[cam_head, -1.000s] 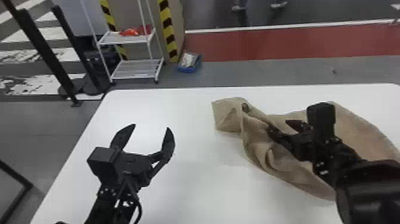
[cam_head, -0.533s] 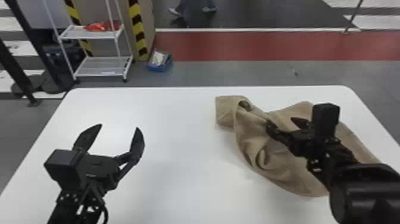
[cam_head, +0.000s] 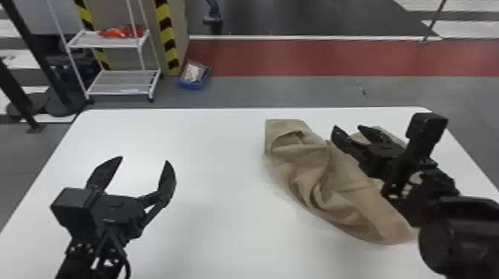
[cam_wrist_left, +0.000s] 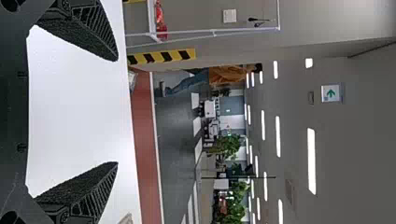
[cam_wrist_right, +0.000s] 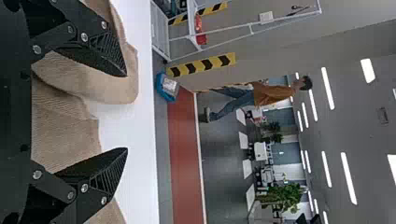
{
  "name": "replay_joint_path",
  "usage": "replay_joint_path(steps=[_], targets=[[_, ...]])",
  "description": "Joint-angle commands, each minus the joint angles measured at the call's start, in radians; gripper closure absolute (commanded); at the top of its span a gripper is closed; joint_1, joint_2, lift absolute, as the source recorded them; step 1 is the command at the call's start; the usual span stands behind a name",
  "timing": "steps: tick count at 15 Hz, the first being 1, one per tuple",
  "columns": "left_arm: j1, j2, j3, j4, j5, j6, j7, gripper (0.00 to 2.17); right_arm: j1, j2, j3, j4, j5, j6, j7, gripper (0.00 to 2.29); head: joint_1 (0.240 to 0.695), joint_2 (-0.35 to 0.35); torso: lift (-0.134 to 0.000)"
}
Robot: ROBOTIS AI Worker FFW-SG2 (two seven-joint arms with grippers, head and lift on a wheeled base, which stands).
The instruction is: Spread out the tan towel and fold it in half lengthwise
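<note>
Head view: tan towel [cam_head: 356, 207] lay rumpled on the right half of the white table [cam_head: 208, 185], running diagonally from near the far edge toward the right arm. Far-left end looked squared with a curled-over flap; middle was all twisted folds; near end was rounded and smoother.

Left gripper [cam_head: 144, 160] was above the bare left part of the table, well apart from the towel, fingers wide. Left wrist view agreed: 2 ribbed pads [cam_wrist_left: 95, 30] far apart, white tabletop between, plus a small tan bit of towel at the view's border.

Right gripper [cam_head: 348, 127] was over the towel's far right portion, arm crossing above the cloth. From the head its gap looked moderate, but the right wrist view had the fingers wide. That view also gave the fine ribbed weave and 2 rounded lobes of towel with white table between them. Couldn't tell if the fingertips touched cloth.

Background: head view had a white 2-shelf rack [cam_head: 122, 92] with red stuff [cam_head: 118, 32] on its upper shelf and a blue bin [cam_head: 191, 86] on the floor. Left wrist view added a green arrow sign [cam_wrist_left: 330, 93], ceiling lights [cam_wrist_left: 311, 161] and plants [cam_wrist_left: 229, 147].
</note>
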Motion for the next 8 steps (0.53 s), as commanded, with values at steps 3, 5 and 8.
replay_joint_path(steps=[3,5,8], targets=[[-0.003,0.01,0.003,0.003,0.006,0.0,0.0,0.09,-0.127,0.032,0.108,0.136,-0.029,-0.009,-0.03,0.76,0.695,0.027,-0.128],[0.0,0.01,0.009,0.004,0.009,-0.003,0.0,0.09,-0.193,0.045,0.163,0.215,-0.009,-0.021,-0.05,0.76,0.695,0.051,-0.128],[0.002,0.018,0.014,0.004,0.012,-0.006,0.002,0.09,-0.228,0.053,0.215,0.268,0.042,-0.021,-0.071,0.76,0.695,0.1,-0.128]])
